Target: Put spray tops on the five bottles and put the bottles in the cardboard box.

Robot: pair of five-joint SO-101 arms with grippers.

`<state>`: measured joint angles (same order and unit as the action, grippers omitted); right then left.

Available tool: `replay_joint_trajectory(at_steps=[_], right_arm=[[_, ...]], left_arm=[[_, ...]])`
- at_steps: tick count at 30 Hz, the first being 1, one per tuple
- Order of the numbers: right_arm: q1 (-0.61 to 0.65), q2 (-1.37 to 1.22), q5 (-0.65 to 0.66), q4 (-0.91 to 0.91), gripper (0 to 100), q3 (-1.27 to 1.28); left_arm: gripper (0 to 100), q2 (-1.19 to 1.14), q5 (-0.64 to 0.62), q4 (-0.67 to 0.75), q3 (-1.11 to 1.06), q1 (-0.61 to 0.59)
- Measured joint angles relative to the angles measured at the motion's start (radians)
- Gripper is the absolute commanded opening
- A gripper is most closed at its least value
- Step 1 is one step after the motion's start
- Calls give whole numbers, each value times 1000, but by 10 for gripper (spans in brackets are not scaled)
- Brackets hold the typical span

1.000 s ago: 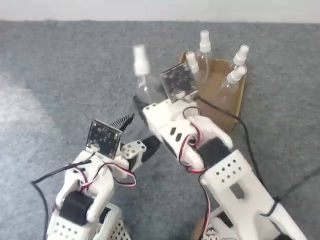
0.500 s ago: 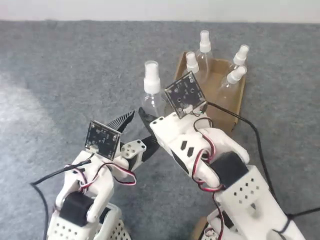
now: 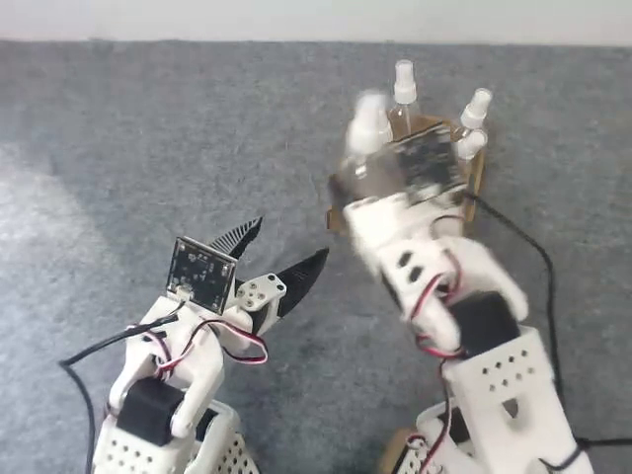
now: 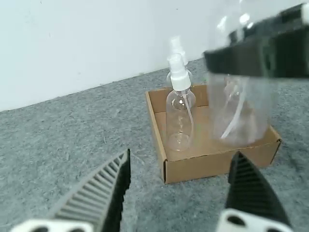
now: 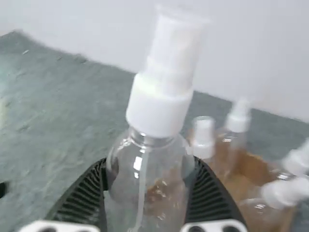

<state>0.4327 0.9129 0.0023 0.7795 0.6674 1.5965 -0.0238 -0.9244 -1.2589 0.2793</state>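
High view first: nearest the robot, the left gripper (image 3: 286, 247) is hanging spread wide with nothing in it, low over the grey felt-like bench (image 3: 148, 128). Beyond it, the right gripper (image 5: 145, 193) is clamping the clear plastic bottle (image 5: 147, 164) round its belly, white spray top (image 5: 166, 77) already on. It is holding the bottle above the near part of the shallow brown cardboard box (image 4: 212, 166). Farther back, other clear capped bottles (image 4: 179, 111) are standing upright inside that box.

Now the risks. The carried bottle is hanging close to those standing ones, so a descent too far in could be knocking them over like skittles. Coming down short, its base could be catching the cardboard rim and tipping the bottle out onto the bench. And if the gripper is letting go from this height, a light empty bottle is likely to be bouncing or toppling.
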Motion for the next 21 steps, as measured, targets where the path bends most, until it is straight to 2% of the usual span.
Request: replay_joint_trajectory(at_steps=[4, 17, 21], right_arm=[[-80, 0, 0, -14, 6, 0], [-98, 6, 0, -28, 7, 55], [-160, 8, 0, -149, 6, 135]], left_arm=[[304, 0, 0, 0, 0, 0], [303, 0, 2, 0, 0, 0], [303, 2, 2, 0, -5, 0]])
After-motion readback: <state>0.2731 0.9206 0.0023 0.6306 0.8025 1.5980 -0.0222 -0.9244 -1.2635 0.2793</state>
